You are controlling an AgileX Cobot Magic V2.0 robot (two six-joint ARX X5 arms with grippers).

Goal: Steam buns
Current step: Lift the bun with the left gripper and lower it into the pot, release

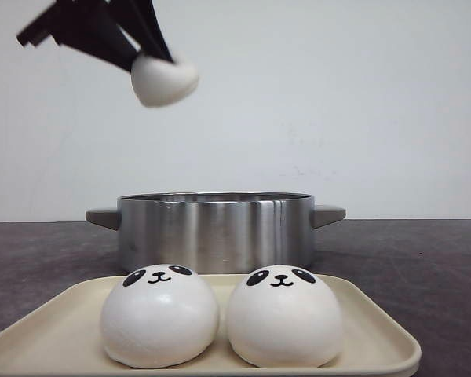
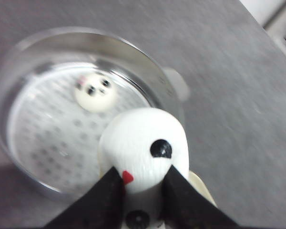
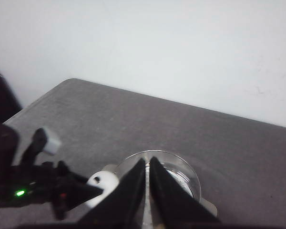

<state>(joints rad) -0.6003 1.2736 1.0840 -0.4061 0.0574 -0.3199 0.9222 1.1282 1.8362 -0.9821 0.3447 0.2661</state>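
The left claw (image 1: 161,55) is gripping a bun (image 1: 164,80) between its black fingers (image 2: 102,200), hanging it high in the air above the pot (image 1: 214,229). Another bun (image 2: 95,91) is lying inside the pot on the perforated steamer plate (image 2: 52,133). Two more buns (image 1: 159,316) (image 1: 284,316) are sitting side by side on the cream tray (image 1: 377,330) in front of the pot. The right claw (image 3: 148,181) is hovering over the table (image 3: 219,143), its fingers pressed nearly together with nothing between them.
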